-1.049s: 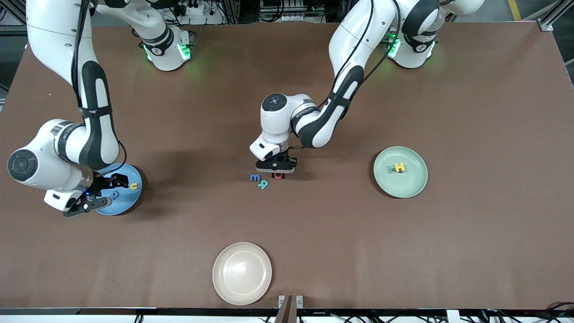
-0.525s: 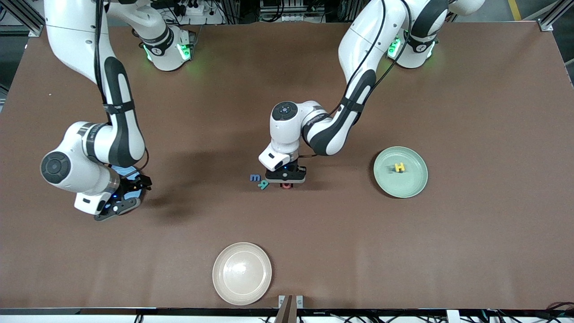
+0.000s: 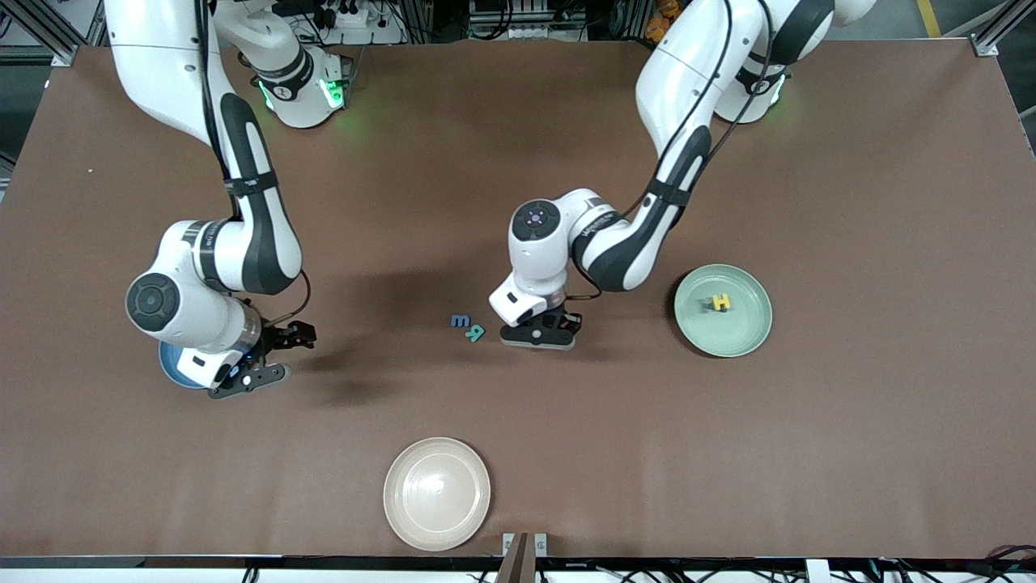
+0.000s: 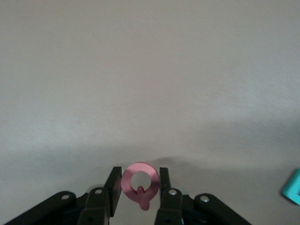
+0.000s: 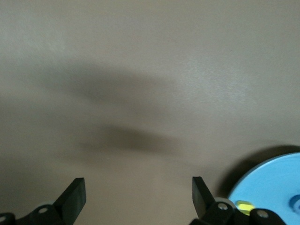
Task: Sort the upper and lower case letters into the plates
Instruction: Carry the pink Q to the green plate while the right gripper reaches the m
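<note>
Pinching the light, stiff pink letter Q [image 4: 140,183] by its ring's edges, my left gripper [image 3: 541,333] hangs above bare table; my right gripper [image 3: 261,360] waits spread wide beside the sky-blue plate [image 3: 171,368].

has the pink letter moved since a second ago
Yes. The pink letter, shut in the left claw, has moved away from the blue m toward the green plate.

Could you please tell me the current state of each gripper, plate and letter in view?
left gripper: shut on the pink letter, over bare table.
right gripper: jaws open, empty, beside the blue plate.
green plate: holds a yellow H.
blue m and teal letter: lying on the table.
cream plate: empty.
</note>
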Controlling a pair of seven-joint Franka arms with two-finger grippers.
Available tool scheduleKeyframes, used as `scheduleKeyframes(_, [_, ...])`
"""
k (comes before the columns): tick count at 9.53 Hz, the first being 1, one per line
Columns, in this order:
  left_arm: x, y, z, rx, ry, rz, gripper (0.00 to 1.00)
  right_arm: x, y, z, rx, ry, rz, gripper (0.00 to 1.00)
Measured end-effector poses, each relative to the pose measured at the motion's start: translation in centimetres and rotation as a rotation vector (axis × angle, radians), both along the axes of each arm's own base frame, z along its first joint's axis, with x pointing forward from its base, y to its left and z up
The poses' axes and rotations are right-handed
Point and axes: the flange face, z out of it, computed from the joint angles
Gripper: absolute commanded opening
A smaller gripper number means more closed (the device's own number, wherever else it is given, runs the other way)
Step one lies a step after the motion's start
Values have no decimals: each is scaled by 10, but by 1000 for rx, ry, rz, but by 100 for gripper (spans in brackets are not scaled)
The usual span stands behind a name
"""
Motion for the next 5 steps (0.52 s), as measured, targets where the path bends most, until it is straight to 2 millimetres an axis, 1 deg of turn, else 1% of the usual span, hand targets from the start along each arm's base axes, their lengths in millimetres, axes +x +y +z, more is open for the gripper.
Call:
scheduleKeyframes(1, [10, 16, 3, 22, 18, -23, 12, 0, 10, 3, -1, -4, -54, 100])
scheduleKeyframes(2, [21, 38, 6, 48, 45, -47, 12, 2, 22, 8, -1, -13, -126, 100])
scheduleKeyframes(3, [33, 67, 10, 68, 80, -72, 13, 2, 37, 12, -1, -16, -220, 100])
scheduleKeyframes(4, [41, 99, 16, 78, 112, -85, 13, 0, 47, 13, -3, -14, -326, 100])
scheduleKeyframes(5, [42, 131, 20, 86, 148, -92, 13, -1, 54, 14, -6, -11, -448, 100])
